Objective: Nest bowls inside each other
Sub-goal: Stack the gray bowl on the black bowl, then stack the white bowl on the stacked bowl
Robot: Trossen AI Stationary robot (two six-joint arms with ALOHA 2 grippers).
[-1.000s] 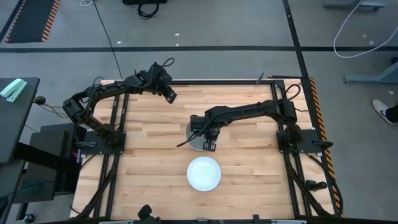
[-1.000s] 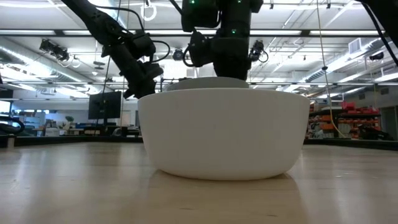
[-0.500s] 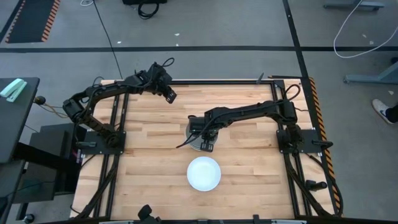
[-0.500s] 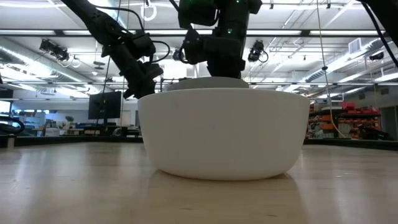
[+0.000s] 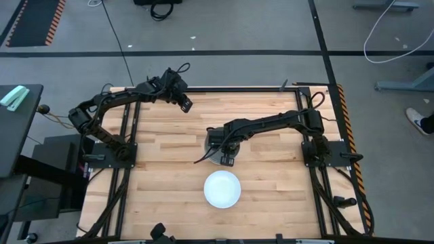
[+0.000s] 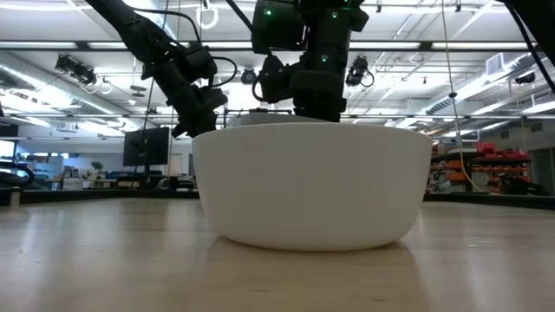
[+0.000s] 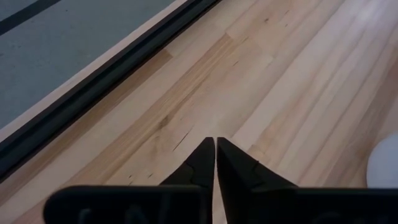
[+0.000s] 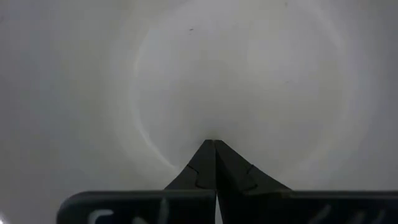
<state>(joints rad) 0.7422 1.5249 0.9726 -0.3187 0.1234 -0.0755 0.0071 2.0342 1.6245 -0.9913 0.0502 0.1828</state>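
A wooden counter [image 5: 163, 169] was seen from above, with two dark robot arms reaching over it. The right pincer [image 5: 227, 158] hung over a pale bowl [image 5: 211, 148] near the middle of the counter, its tips pressed together and pointing down into the bowl's smooth inside [image 8: 236, 93], gripping nothing. A white bowl [image 5: 222, 189] sat apart from it, nearer the front edge; in the low view this white bowl [image 6: 312, 184] filled the foreground. The left pincer [image 5: 186, 103] waited near the back edge of the counter, left of the middle, its fingers [image 7: 202, 163] closed and empty above bare wood.
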